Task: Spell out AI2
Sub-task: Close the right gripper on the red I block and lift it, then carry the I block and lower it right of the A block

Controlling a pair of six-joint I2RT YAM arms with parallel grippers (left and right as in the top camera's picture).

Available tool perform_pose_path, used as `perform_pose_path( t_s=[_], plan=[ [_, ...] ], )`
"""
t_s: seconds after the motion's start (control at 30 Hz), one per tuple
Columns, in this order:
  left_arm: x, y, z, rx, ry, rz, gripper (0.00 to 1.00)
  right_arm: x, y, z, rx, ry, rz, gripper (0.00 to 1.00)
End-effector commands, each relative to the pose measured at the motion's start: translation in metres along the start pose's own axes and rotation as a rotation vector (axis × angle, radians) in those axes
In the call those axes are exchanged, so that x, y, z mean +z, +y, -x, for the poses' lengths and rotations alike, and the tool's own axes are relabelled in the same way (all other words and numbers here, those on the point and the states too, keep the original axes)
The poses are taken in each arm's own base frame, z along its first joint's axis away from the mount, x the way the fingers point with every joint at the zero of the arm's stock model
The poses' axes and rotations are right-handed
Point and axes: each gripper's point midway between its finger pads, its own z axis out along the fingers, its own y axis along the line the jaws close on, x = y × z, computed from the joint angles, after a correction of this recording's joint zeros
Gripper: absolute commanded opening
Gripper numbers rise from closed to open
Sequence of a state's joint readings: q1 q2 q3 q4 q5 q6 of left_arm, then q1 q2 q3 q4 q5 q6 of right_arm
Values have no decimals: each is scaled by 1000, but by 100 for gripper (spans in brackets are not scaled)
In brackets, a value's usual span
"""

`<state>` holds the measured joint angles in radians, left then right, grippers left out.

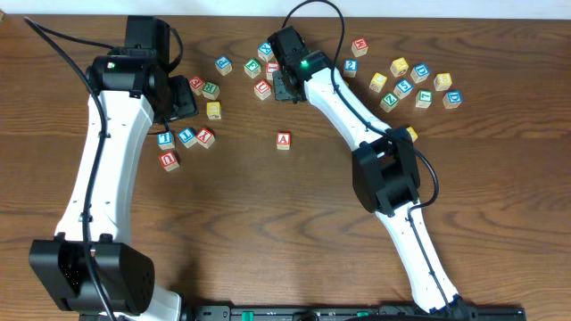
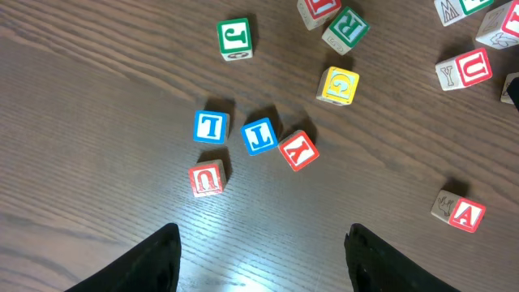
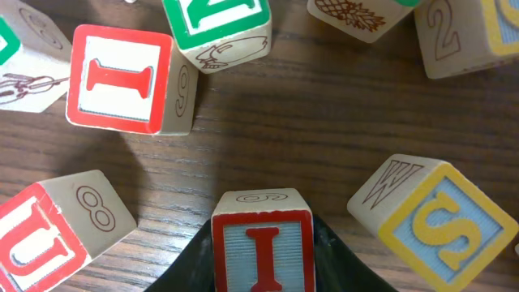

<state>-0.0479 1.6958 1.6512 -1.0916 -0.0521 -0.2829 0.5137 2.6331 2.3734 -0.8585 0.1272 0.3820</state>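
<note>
The red A block lies alone mid-table; it also shows in the left wrist view. My right gripper is among the back blocks and is shut on a red I block. A second red I block lies to its upper left. A block with an outlined 2 on its side sits at the top right of the right wrist view. My left gripper is open and empty above bare wood, near a small group of blocks.
Around the held block are a red U block, a yellow S block and a green block. Blue, red Y and yellow G blocks lie before the left gripper. More blocks are scattered at the back right.
</note>
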Motion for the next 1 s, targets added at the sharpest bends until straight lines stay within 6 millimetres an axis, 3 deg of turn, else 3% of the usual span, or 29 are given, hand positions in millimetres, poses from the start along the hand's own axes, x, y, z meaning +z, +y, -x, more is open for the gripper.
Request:
perform_pose_path(
  t_s=[0.0, 0.27, 0.47, 0.6, 0.8, 0.97],
  plan=[
    [-14, 0, 7, 13, -45, -3, 64, 8, -1, -5, 4, 13, -7, 22],
    [-14, 0, 7, 13, -45, -3, 64, 1, -3, -6, 4, 23, -11, 19],
    [-14, 0, 8, 13, -45, -3, 64, -32, -3, 9, 9, -5, 0, 18],
    [-14, 0, 8, 13, -45, -3, 64, -69, -3, 21, 12, -35, 11, 18],
    [-14, 0, 9, 12, -50, -5, 64, -146, -11, 27, 15, -51, 18, 17],
    [-14, -1, 11, 11, -61, -9, 64, -202, -26, 6, 5, 10, -5, 17]
  ],
)
